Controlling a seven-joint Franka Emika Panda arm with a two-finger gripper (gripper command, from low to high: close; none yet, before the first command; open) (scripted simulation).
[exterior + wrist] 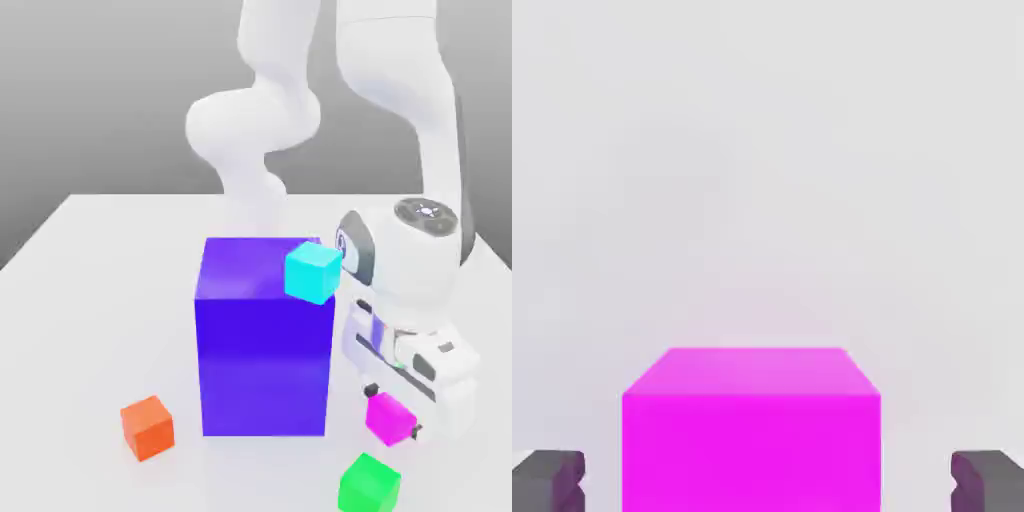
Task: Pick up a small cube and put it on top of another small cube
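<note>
Seemingly, gripper [391,412] fingers [552,480] flank magenta cube [750,430].

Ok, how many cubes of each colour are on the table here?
Orange cube: 1
Green cube: 1
Magenta cube: 1
Cyan cube: 1
Large blue block: 1
Total: 5
</note>
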